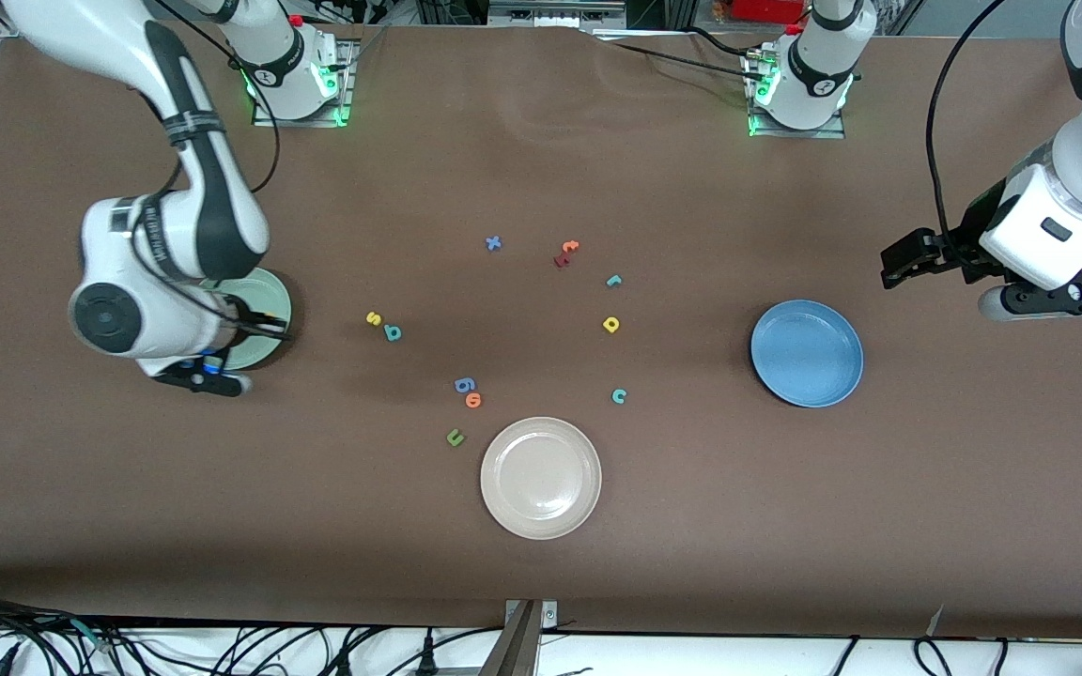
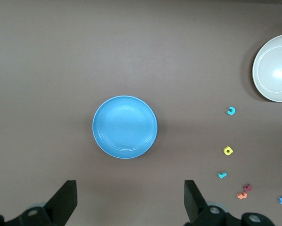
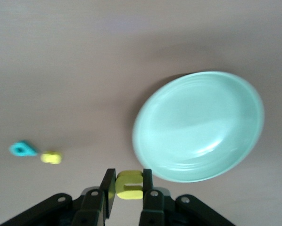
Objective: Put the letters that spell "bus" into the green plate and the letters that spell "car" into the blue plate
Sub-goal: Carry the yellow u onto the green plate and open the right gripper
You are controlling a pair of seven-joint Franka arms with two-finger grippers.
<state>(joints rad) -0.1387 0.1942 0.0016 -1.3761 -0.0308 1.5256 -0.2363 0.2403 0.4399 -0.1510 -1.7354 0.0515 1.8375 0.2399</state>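
Over the green plate (image 1: pixel 264 319) at the right arm's end of the table, the right gripper (image 3: pixel 128 184) hung with its fingers clamped on the yellow "u" (image 3: pixel 129 184). In the right wrist view the letter sat pinched between the two pads, just off the plate's rim, and the plate's bowl held nothing. In the front view the right arm's wrist covered most of that plate.

The yellow "s" (image 1: pixel 373 318) and teal "b" (image 1: pixel 393 332) lay on the table touching each other, near the green plate, toward the middle of the table.

The left gripper (image 2: pixel 129 202) waited in the air past the blue plate (image 1: pixel 807 353) at the left arm's end of the table, fingers spread wide and holding nothing. The blue plate held nothing.

The "car" letters were all on the table between the two plates: teal "r" (image 1: pixel 613 280) farthest from the front camera, yellow "a" (image 1: pixel 610 325) nearer, teal "c" (image 1: pixel 619 396) nearest.

Others on the table: blue "x" (image 1: pixel 493 243); red and orange letters (image 1: pixel 565 253) touching each other; blue "g"-like letter (image 1: pixel 464 384) touching the orange "o" (image 1: pixel 473 401); dark green "u" (image 1: pixel 455 437) just beside the beige-white plate (image 1: pixel 541 478), which sat nearest the front camera.
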